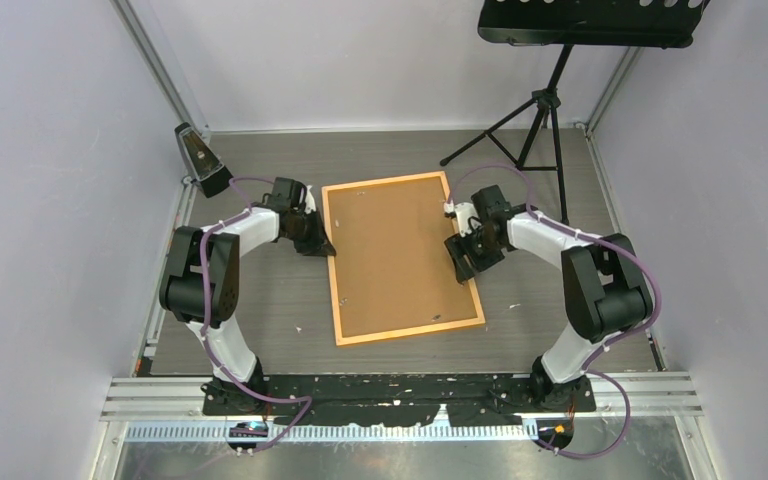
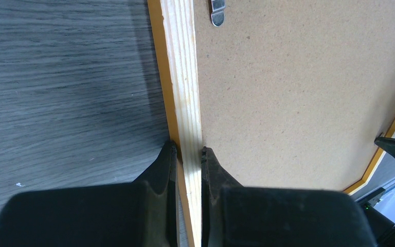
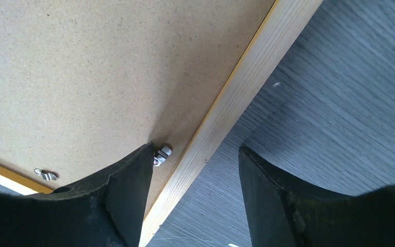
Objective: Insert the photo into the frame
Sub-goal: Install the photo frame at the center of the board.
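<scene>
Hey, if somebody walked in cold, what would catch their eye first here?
The orange frame lies back-up mid-table, brown backing board filling it. The left gripper has jaws shut on the frame's left edge; the right gripper straddles the right edge, jaws open. A black tripod stands far right.

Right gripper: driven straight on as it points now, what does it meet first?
Likely the frame: its rail lies between the open fingers of the right gripper. Depth is unclear.

A brown backing board [image 1: 400,255] with small metal clips [image 3: 161,154] lies flat on the grey table [image 1: 260,310], a black tripod stand [image 1: 545,110] behind it near the far right corner.
</scene>
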Available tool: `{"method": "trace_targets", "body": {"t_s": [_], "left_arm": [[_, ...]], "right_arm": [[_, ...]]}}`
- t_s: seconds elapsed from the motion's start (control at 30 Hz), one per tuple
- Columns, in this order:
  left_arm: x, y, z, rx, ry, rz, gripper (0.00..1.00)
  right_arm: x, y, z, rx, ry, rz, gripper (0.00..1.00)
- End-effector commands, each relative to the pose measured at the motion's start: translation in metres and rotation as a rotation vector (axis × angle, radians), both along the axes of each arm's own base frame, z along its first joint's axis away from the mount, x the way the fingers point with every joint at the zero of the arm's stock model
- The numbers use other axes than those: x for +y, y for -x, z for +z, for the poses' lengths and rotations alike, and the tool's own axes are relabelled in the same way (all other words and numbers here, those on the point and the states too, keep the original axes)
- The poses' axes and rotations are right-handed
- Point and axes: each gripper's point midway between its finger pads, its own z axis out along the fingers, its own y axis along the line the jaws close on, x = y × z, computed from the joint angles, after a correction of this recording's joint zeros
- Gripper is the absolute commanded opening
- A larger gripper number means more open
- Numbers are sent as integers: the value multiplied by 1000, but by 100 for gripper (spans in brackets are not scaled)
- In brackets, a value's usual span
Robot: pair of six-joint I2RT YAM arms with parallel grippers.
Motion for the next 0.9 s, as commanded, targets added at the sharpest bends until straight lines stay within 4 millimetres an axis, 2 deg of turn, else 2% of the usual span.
{"method": "trace_targets", "body": {"t_s": [0.0, 0.17, 0.47, 0.87], "left_arm": [[-4, 11, -2, 22, 13, -45, 0], [-3, 9, 1, 13, 11, -42, 0], [-1, 9, 0, 15, 12, -37, 0], [1, 9, 1, 14, 15, -30, 0]], "right_arm": [[-2, -7, 8, -69, 41, -12, 67], [-5, -7, 5, -70, 62, -10, 61], [-6, -8, 11, -88, 66, 11, 43], [-2, -1, 16, -82, 36, 71, 37]]}}
